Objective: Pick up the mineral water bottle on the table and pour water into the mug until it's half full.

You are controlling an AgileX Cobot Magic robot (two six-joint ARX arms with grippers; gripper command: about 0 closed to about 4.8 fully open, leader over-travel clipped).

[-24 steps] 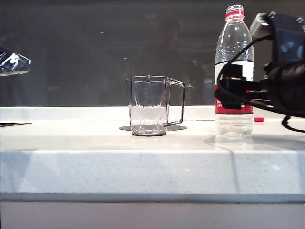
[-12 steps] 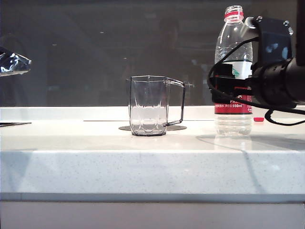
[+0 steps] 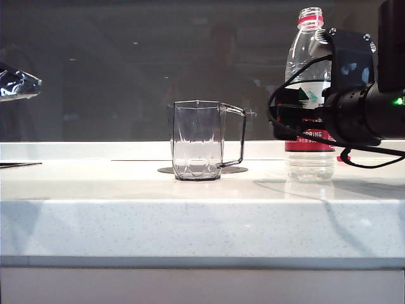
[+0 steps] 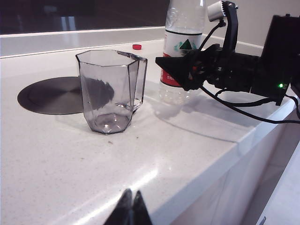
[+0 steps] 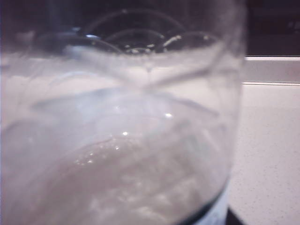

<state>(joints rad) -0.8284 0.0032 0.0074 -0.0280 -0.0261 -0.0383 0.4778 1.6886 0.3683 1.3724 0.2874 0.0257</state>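
The right gripper [image 3: 288, 117], fingers spread either side of the Nongfu Spring bottle [image 3: 310, 69] for a label-height grasp, grips nothing yet; the left gripper [image 4: 131, 208], fingers together and empty, waits near the mug [image 3: 197, 140] on the worktop [image 3: 126, 183].

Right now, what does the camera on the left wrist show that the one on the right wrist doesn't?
Only the left wrist view shows the mug, a dark round disc behind it, a small red cap farther back, the shut jaws of the left gripper, and the right gripper with its jaws at the bottle's label. Only the right wrist view shows the mineral water bottle in blurred close-up, filling the frame, the water inside hard to make out. Both show the bottle and the white table.
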